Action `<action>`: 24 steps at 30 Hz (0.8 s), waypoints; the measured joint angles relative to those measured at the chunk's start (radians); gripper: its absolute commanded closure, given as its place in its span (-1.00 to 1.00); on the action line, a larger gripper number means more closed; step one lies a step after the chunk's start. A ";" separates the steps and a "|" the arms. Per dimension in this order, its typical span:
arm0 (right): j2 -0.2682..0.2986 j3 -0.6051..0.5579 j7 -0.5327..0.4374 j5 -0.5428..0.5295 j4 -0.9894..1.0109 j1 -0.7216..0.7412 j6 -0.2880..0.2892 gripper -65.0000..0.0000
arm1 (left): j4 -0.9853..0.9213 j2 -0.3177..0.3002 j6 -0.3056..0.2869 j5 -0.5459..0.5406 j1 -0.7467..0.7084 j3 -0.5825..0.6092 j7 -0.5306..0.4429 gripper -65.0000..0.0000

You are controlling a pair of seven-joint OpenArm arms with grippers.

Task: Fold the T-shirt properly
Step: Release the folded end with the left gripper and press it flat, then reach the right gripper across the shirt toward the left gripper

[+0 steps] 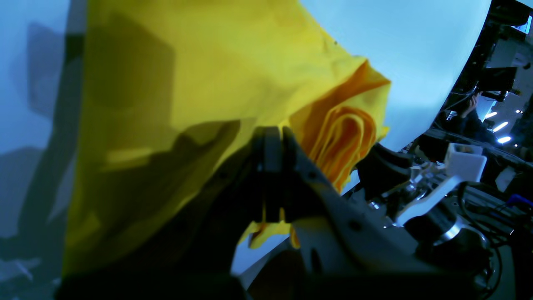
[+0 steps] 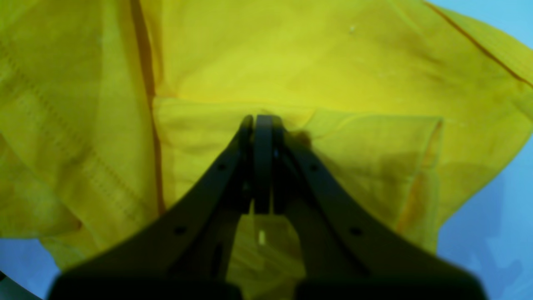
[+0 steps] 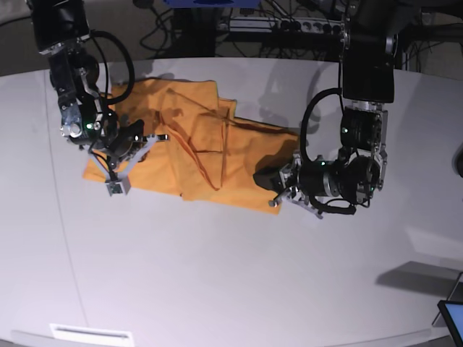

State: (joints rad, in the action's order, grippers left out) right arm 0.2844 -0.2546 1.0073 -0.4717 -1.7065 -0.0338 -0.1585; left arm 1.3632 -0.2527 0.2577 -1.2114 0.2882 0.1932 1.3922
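The T-shirt [image 3: 202,152] lies partly spread and rumpled on the white desk [image 3: 217,275], stretching from the far-left part of the desk toward the middle, with several folds and creases running through its central section. In the base view the right gripper [image 3: 116,163] sits over the shirt's left end, its arm coming down from the top-left corner, while the left gripper [image 3: 271,182] hovers above the shirt's right end, its arm hanging down from the top right. Seen from the right wrist camera, the right gripper [image 2: 262,121] has its jaws pressed together above a folded edge of the T-shirt [image 2: 291,62], with yellow cloth filling nearly the whole view and a seam line running down the left part. Seen from the left wrist camera, the left gripper [image 1: 270,133] likewise has its jaws closed tight above the T-shirt [image 1: 187,75], a bit of fabric showing beneath the fingers; the cloth lies below the jaws as a broad sheet, and just to the right of them a bunch of layered orange folds lies gathered together. Cables and equipment sit beyond the far edge of the desk
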 measured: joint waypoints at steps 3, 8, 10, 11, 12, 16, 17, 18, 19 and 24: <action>0.000 0.000 0.000 0.000 0.000 0.000 0.000 1.00 | 0.002 -0.005 0.000 0.069 0.010 0.066 0.000 1.00; 0.000 0.000 0.002 0.000 0.000 0.000 0.000 1.00 | 0.003 0.012 0.000 0.161 0.006 0.135 0.004 1.00; 0.000 0.000 0.002 0.000 0.000 0.000 0.000 1.00 | 0.003 0.011 0.000 0.161 0.006 0.137 0.003 1.00; 0.000 0.000 0.002 0.000 0.000 0.000 0.000 1.00 | 0.003 0.010 0.004 0.162 0.010 0.137 0.003 1.00; 0.000 0.000 0.002 0.000 0.000 0.000 0.000 1.00 | 0.003 0.008 0.032 0.161 0.016 0.138 0.005 1.00; 0.000 0.000 0.000 0.000 0.000 -0.002 0.000 1.00 | 0.003 0.003 0.076 0.164 0.036 0.137 0.003 1.00; 0.000 0.000 -0.004 0.000 -0.001 -0.003 0.000 1.00 | 0.003 -0.003 0.076 0.162 0.036 0.136 0.002 1.00; 0.000 0.000 -0.004 0.000 -0.002 -0.003 0.000 1.00 | 0.003 -0.012 0.076 0.161 0.033 0.136 0.003 1.00; 0.000 0.000 -0.003 0.000 -0.002 -0.003 0.000 1.00 | 0.003 -0.023 0.076 0.161 0.030 0.136 0.003 1.00; 0.000 0.002 -0.003 0.000 -0.002 -0.003 0.000 1.00 | 0.001 -0.049 0.076 0.160 0.013 0.134 0.001 1.00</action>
State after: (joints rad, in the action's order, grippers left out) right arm 0.2848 -0.2527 1.0039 -0.4717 -1.7084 -0.0372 -0.1585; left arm 1.3640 -0.3019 0.3336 -1.0512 0.3008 0.3271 1.3930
